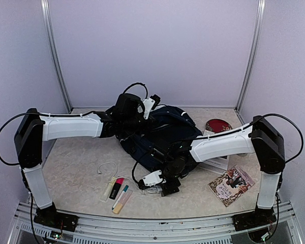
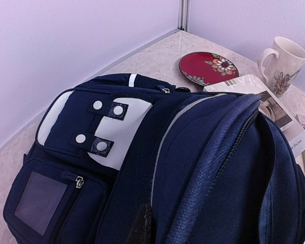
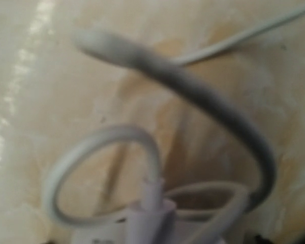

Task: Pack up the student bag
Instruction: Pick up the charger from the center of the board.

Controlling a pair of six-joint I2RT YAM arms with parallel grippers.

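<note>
The student bag (image 1: pixel 162 134), dark navy with white patches (image 2: pixel 124 137), lies in the middle of the table. My left gripper (image 1: pixel 129 113) is at its far top end. It is shut on a fold of the bag's fabric, and one dark fingertip (image 2: pixel 141 223) shows against the mesh. My right gripper (image 1: pixel 168 187) is low over the table just in front of the bag. A white charger plug (image 3: pixel 152 218) with looped cable (image 3: pixel 208 107) fills its blurred wrist view. Only dark finger corners show at the bottom edges, set wide apart, with the plug between them.
Several highlighters (image 1: pixel 117 192) and a small white cable (image 1: pixel 108 166) lie front left. A red plate (image 2: pixel 208 67), a floral mug (image 2: pixel 283 63) and a book (image 2: pixel 274 109) sit right of the bag. A colourful booklet (image 1: pixel 232 184) lies front right.
</note>
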